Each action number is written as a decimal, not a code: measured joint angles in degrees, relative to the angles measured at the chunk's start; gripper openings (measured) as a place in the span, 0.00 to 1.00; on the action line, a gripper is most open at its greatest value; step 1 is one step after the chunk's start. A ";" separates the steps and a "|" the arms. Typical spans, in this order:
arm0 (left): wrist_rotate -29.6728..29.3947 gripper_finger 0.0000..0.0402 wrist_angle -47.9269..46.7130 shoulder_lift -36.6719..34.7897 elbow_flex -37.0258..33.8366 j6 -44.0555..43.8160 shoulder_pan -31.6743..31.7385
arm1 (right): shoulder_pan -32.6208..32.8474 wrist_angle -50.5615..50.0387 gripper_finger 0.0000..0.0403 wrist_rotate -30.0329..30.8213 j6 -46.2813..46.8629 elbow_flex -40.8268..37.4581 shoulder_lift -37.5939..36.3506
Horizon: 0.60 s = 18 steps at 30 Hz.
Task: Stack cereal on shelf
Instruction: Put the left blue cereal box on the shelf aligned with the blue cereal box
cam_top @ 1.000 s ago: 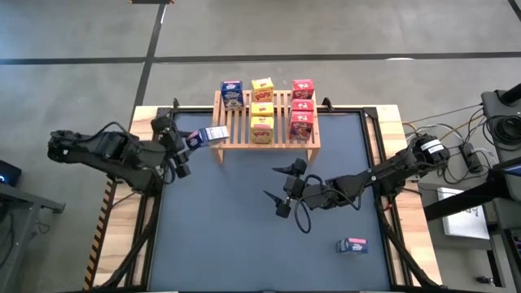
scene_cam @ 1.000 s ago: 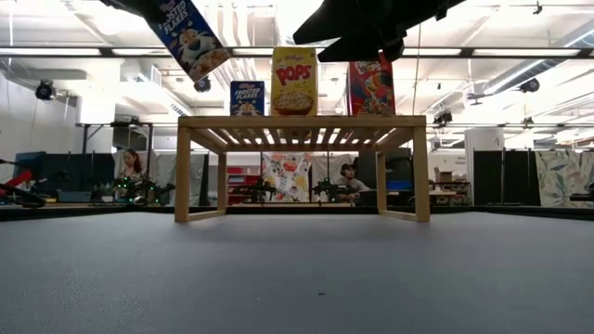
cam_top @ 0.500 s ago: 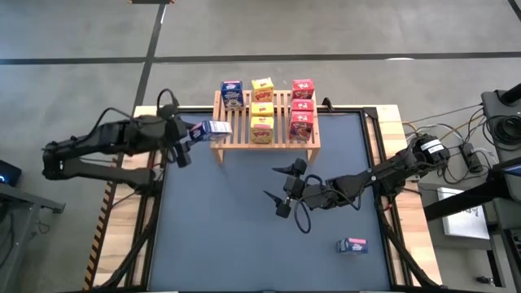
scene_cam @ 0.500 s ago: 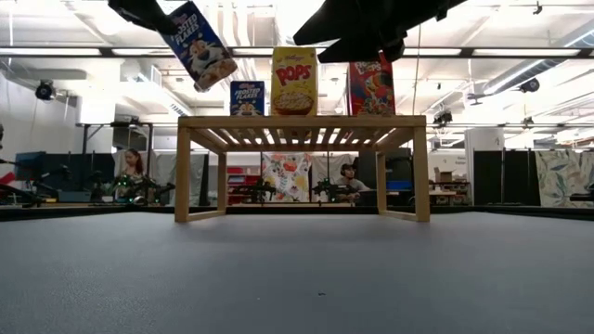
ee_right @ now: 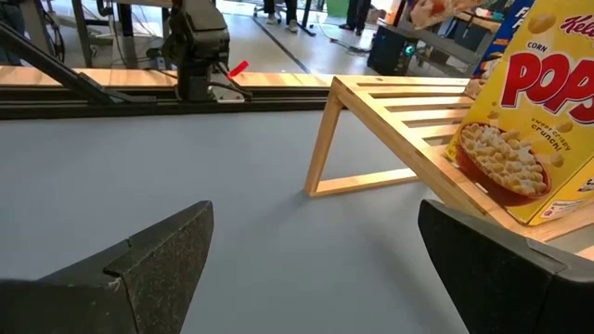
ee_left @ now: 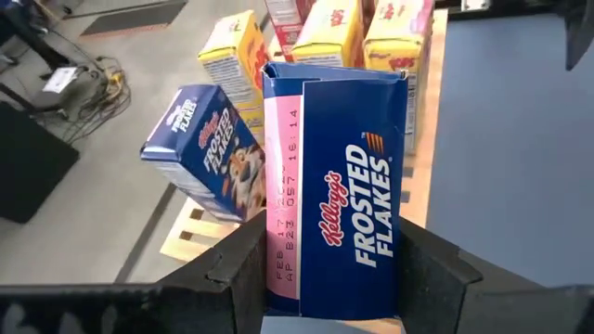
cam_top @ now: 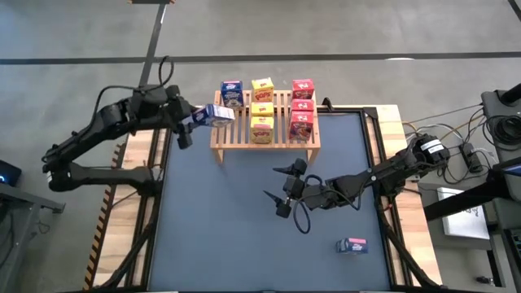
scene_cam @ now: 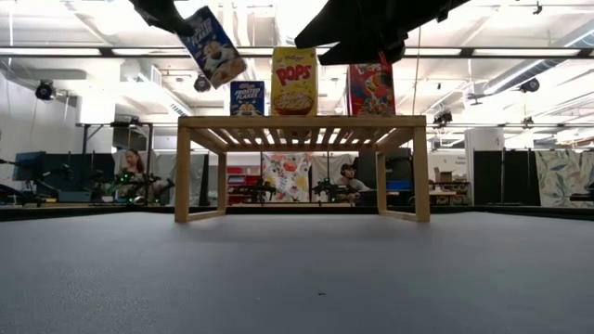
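The shelf (cam_top: 244, 134) is a light wooden slatted rack at the table's far side. On it stand one blue cereal box (cam_top: 232, 94), three yellow ones (cam_top: 262, 108) and three red ones (cam_top: 302, 107). My left gripper (cam_top: 198, 120) is shut on another blue cereal box (cam_top: 215, 115), in the air at the shelf's left end (scene_cam: 215, 46). My right gripper (cam_top: 280, 190) hangs open over the table's middle, in front of the shelf, with nothing between its fingers. My left gripper pinches the blue box's near end (ee_left: 330, 295) between its two fingers (ee_left: 239, 271), one on each of two opposite faces. The fingers come from the table's left, slanting down. The box juts out ahead of them, tilted and lifted clear above the shelf's left edge.
A further blue cereal box (cam_top: 352, 245) lies on the table near its right front corner. The slats in front of the standing blue box (ee_left: 209, 153) are bare. People and benches show in the room behind the table.
My left gripper has swung toward the table's far edge and a little up, keeping hold of the blue box. The box has gone from in the air just left of the shelf to above its left end. My right gripper has kept still.
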 joint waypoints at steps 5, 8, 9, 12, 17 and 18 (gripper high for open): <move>2.52 0.42 -8.06 5.50 3.79 6.35 2.96 | 0.11 -0.22 0.91 0.01 0.55 0.00 0.00; 3.27 0.42 -12.31 9.23 7.20 8.15 5.15 | 0.37 -0.38 0.91 -0.02 0.46 0.00 0.00; 3.24 0.42 -13.16 10.46 8.36 8.65 5.83 | 0.46 -0.37 0.91 -0.03 0.46 0.00 0.00; 3.63 0.42 -14.79 14.20 11.93 10.01 6.91 | 0.52 -0.37 0.91 -0.03 0.42 0.00 0.00; 4.62 0.42 -17.20 19.97 18.75 13.48 6.98 | 0.50 -0.22 0.91 -0.01 0.37 0.00 0.00; 4.60 0.42 -17.90 21.02 20.11 14.44 7.00 | 0.50 -0.22 0.91 -0.01 0.42 0.00 0.00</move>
